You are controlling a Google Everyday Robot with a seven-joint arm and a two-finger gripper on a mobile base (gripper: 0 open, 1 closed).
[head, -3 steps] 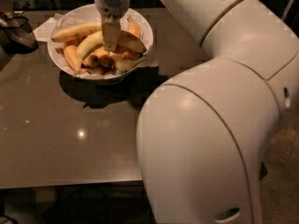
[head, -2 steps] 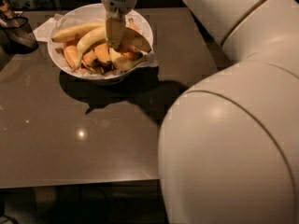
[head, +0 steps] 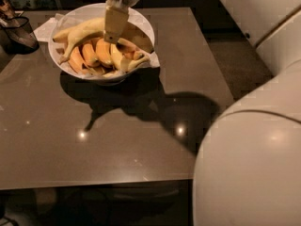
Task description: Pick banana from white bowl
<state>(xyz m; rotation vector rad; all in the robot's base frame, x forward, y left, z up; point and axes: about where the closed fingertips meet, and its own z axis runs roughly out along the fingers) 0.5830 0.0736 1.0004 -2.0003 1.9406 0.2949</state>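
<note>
gripper [head: 112,37] above white bowl [head: 84,7], pale-yellow arched banana [head: 79,33] runs out both sides of the jaws, can't tell if clamped

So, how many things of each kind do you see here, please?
Long pale bananas: 2, the curved banana and a straighter one
Small orange-yellow bananas: about 5, some partly hidden
White bowl: 1
Dark object at the far left: 1
Gripper: 1, raised over the bowl, at the curved banana
Total: about 10
</note>
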